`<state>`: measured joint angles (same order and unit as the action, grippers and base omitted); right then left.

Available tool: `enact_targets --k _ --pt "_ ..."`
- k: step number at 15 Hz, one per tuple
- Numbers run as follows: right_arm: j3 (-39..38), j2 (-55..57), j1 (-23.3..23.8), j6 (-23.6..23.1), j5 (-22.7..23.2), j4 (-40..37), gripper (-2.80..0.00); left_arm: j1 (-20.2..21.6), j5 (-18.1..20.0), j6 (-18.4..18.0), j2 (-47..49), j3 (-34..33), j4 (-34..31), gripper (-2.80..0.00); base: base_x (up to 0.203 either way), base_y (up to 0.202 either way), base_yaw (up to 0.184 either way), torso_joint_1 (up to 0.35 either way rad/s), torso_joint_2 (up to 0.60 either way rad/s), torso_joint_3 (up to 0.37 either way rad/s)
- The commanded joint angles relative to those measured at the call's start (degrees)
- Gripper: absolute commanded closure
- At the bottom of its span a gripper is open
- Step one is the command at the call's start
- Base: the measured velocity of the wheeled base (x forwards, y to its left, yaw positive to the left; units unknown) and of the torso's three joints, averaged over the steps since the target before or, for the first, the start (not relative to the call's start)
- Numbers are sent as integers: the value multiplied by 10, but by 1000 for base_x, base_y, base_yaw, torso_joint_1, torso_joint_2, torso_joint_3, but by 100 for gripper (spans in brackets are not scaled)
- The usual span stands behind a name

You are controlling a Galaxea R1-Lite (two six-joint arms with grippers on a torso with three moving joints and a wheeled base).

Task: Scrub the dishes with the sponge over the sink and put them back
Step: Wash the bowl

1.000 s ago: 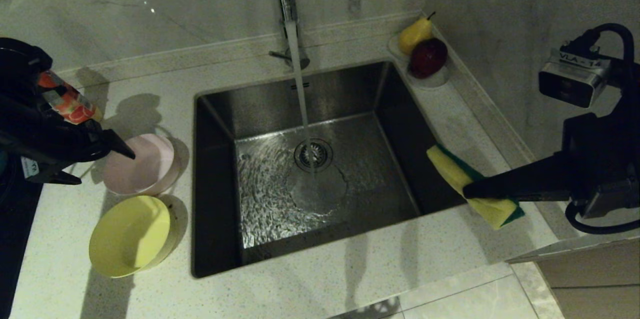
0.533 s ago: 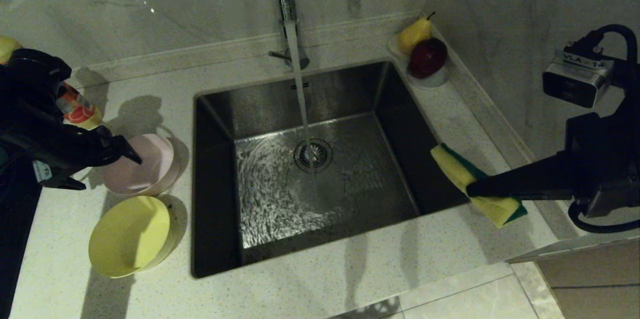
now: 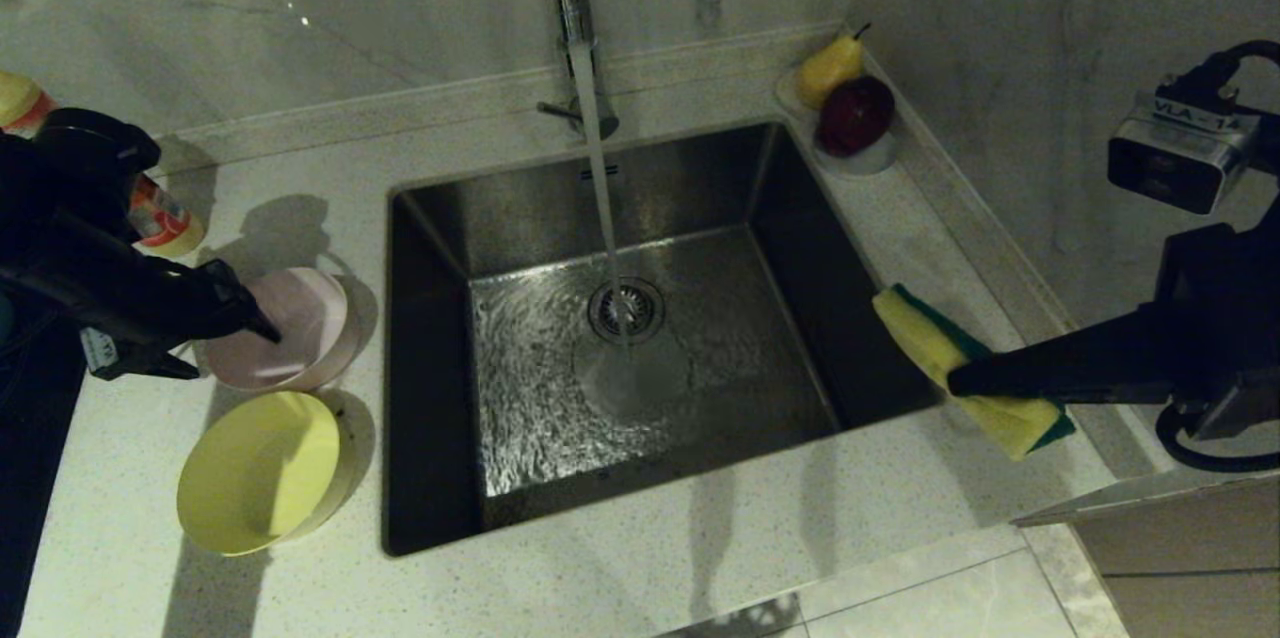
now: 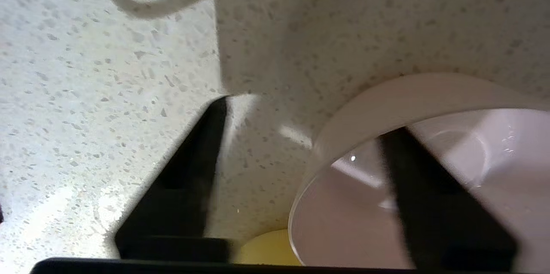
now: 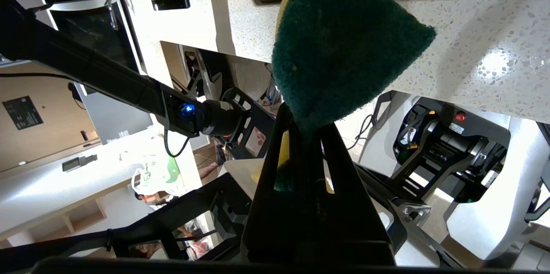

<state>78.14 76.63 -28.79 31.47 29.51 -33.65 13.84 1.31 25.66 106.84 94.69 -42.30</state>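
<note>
Head view: left gripper [image 3: 225, 333] straddles pink bowl [image 3: 300, 318] rim.

A pale speckled stone surface [image 3: 700, 558] runs around the basin and meets a marble-look wall [image 3: 300, 8] with grey veins behind, and a second such wall [image 3: 1000, 38] on the right. The light is dim, with long shadows on the surface. At the lower right lies pale tiled floor [image 3: 930, 598] and a cabinet front [image 3: 1180, 538]. The right wrist view shows a lit room with a wooden shelf [image 5: 64, 218]
</note>
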Motion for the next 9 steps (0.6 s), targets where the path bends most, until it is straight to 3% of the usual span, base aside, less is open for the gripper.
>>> enact_targets --k 1,9 --pt "0 -4 0 2 2 -2 0 1 -1 5 -1 2 -2 0 0 0 0 0 0 0" --pt "-3 -3 0 2 3 -2 0 1 -15 11 5 2 15 0 0 0 0 0 0 0"
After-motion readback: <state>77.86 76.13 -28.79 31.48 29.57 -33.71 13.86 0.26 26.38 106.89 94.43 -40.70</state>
